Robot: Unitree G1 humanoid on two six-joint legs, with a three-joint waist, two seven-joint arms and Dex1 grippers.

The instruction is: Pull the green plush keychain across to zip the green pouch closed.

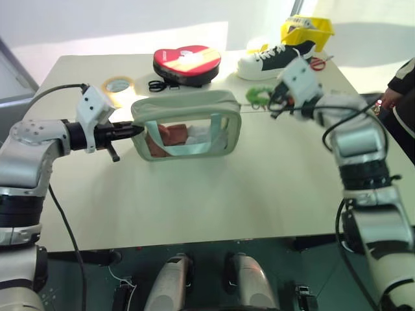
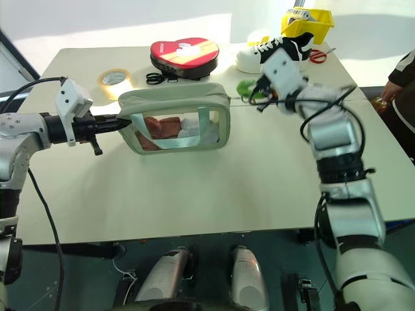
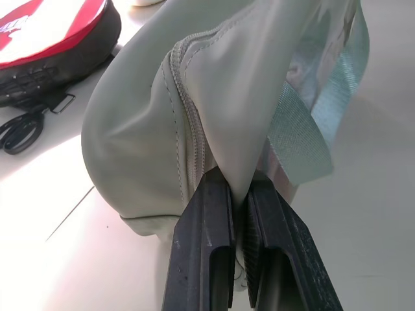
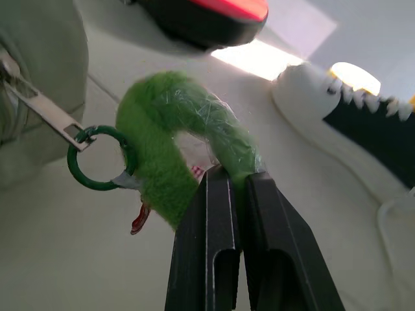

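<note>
The green pouch (image 1: 188, 123) stands upright mid-table, its clear side showing red and white contents. My left gripper (image 1: 133, 130) is shut on the fabric at the pouch's left end (image 3: 214, 97), next to the zipper seam. The green plush keychain (image 4: 181, 139) hangs off the pouch's right end by a green ring on the metal zipper pull (image 4: 45, 110). My right gripper (image 1: 273, 98) is shut on the keychain (image 1: 258, 94), just right of the pouch. The zipper along the top looks drawn across to the right end.
Behind the pouch sit a red heart-shaped tin (image 1: 187, 63), a yellow tape roll (image 1: 118, 85), black scissors (image 1: 155, 85) and a white-and-black sneaker (image 1: 275, 59). A yellow bin (image 1: 306, 29) stands at the far right corner. A person's arm (image 1: 397, 91) shows at the right table edge.
</note>
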